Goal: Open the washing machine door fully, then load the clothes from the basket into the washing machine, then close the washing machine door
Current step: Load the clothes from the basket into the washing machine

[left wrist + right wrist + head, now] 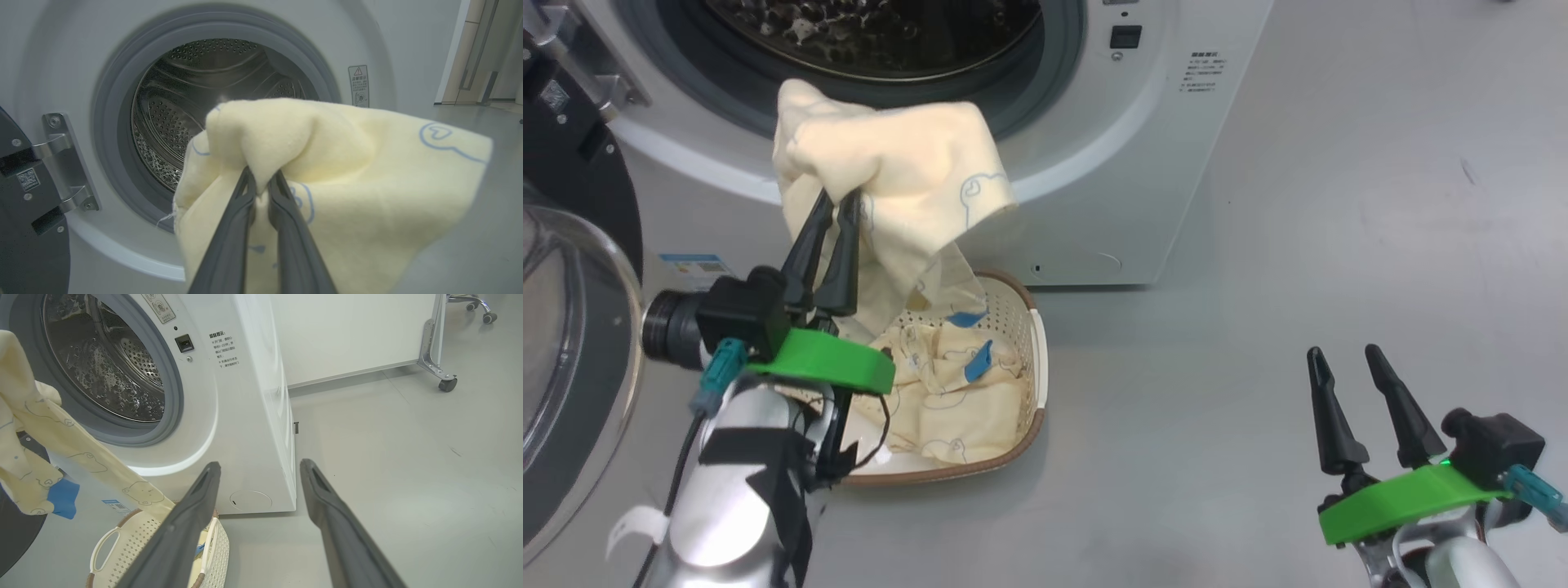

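Observation:
My left gripper [837, 198] is shut on a pale yellow piece of the clothes [907, 175], lifted in front of the washing machine [1143, 163] below its open drum [212, 94]. The piece's lower end trails into the basket [1036, 384], where more clothes [956, 400] lie. In the left wrist view my left gripper [261, 179] pinches a fold of the clothes [347, 175]. The washing machine door [572, 327] stands swung open at the far left. My right gripper [1343, 355] is open over the floor to the right; the right wrist view shows my right gripper [259, 467] with nothing between its fingers.
The door hinge [65, 163] sits left of the drum opening. Bare grey floor [1339, 204] spreads to the right of the machine. A white panel on castors [447, 381] stands behind, beside the machine.

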`<state>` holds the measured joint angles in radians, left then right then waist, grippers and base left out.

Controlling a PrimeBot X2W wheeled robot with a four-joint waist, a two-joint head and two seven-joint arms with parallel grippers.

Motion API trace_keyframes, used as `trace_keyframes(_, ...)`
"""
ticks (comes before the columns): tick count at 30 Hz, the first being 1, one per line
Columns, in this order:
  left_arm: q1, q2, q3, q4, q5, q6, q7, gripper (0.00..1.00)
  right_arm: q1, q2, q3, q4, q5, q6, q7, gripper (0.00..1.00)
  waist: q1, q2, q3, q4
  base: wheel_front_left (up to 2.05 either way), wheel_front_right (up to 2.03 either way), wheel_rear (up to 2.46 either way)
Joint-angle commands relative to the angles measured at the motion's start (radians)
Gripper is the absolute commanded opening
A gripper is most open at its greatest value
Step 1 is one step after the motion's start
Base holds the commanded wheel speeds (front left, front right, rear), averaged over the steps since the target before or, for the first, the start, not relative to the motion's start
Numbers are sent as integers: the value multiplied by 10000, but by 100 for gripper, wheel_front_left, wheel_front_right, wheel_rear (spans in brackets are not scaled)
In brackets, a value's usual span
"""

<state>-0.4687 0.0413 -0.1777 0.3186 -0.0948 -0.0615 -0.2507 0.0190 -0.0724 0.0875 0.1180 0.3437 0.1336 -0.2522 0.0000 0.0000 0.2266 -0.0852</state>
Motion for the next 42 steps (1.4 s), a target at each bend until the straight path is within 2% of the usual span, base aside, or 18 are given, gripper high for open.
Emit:
trace_keyframes(1, -746, 153, 371, -159, 145, -6, -111, 0, -412, -101, 265, -285, 85, -29, -95, 100, 0, 0, 349, -284, 0, 0, 0)
trace_keyframes(12, -3486, 674, 754, 2003, 418, 27, -111, 0, -1100, -250, 910, -225, 214, -29, -95, 100, 0, 0, 1776, -1260, 0, 0, 0)
trace_keyframes(23, -6179, 1445, 991, 4520, 696, 379, -111, 0, -1617, -208, 1424, -214, 447, -29, -95, 100, 0, 0, 3164, -2226, 0, 0, 0)
trace_keyframes(33, -8157, 2144, 1069, 5556, 840, 688, -111, 0, -1615, -173, 1519, -311, 589, -29, -95, 100, 0, 0, 3965, -2710, 0, 0, 0)
trace_keyframes(42, -9794, 2316, 840, 6134, 1022, 969, -111, 0, -1694, -142, 1653, -471, 693, -29, -95, 100, 0, 0, 4799, -2900, 0, 0, 0)
